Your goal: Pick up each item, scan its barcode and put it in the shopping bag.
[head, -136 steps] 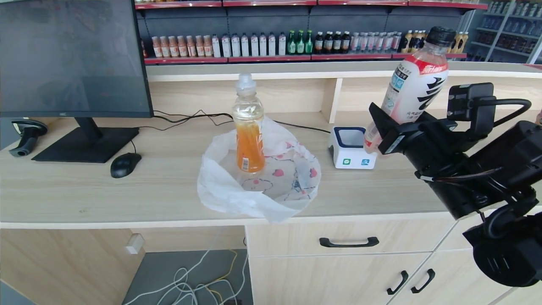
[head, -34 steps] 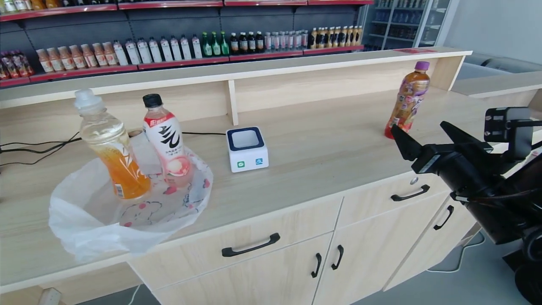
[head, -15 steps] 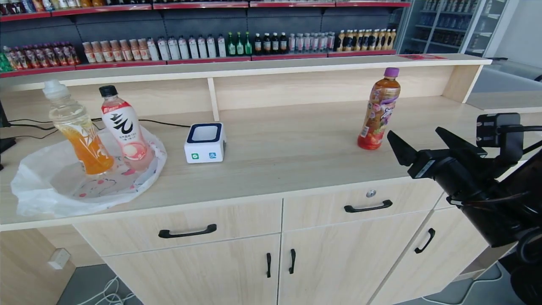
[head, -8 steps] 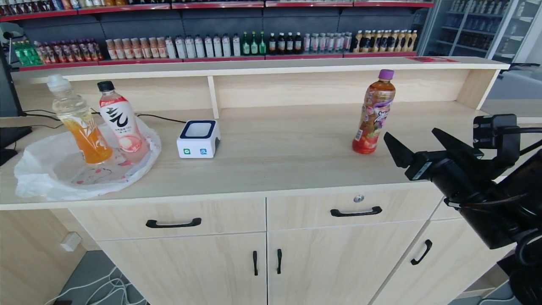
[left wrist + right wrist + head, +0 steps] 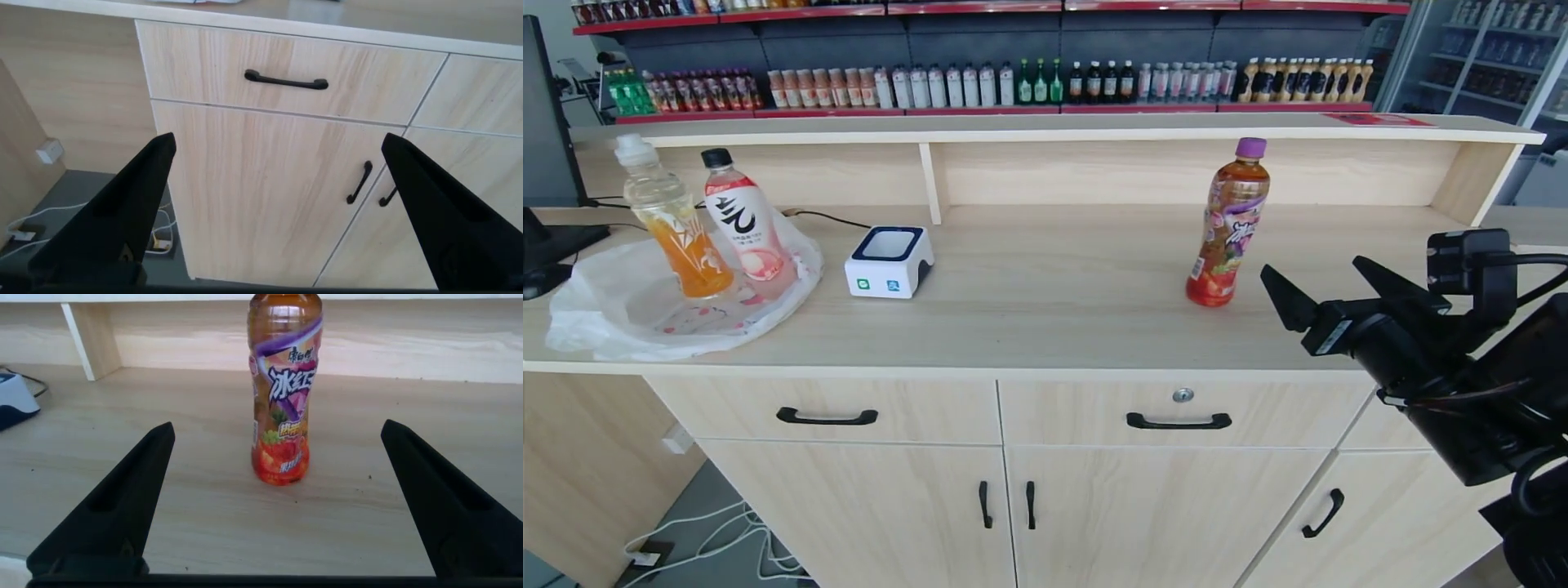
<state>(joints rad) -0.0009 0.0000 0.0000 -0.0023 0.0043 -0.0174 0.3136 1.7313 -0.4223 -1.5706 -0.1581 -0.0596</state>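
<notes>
A purple-capped tea bottle (image 5: pixel 1227 224) stands upright on the counter's right half; the right wrist view has the same bottle (image 5: pixel 283 400) straight ahead. My right gripper (image 5: pixel 1327 286) is open and empty, held just right of that bottle and a little nearer the counter's front. The white shopping bag (image 5: pixel 613 314) lies spread at the left with an orange-drink bottle (image 5: pixel 674 220) and a pink-labelled bottle (image 5: pixel 745 222) standing in it. A small white barcode scanner (image 5: pixel 889 261) sits beside the bag. My left gripper (image 5: pixel 274 208) is open, low before the cabinet doors.
A raised back ledge (image 5: pixel 1045 131) with a divider (image 5: pixel 929 184) runs along the counter's far side. A monitor foot (image 5: pixel 551 245) and cables sit at the far left. Drawers and cabinet doors (image 5: pixel 1005 457) are below the counter. Store shelves of bottles stand behind.
The head view has swung right along the counter. The pink-labelled bottle, held by my right gripper 9 seconds ago, now stands in the bag; the gripper is open near the tea bottle.
</notes>
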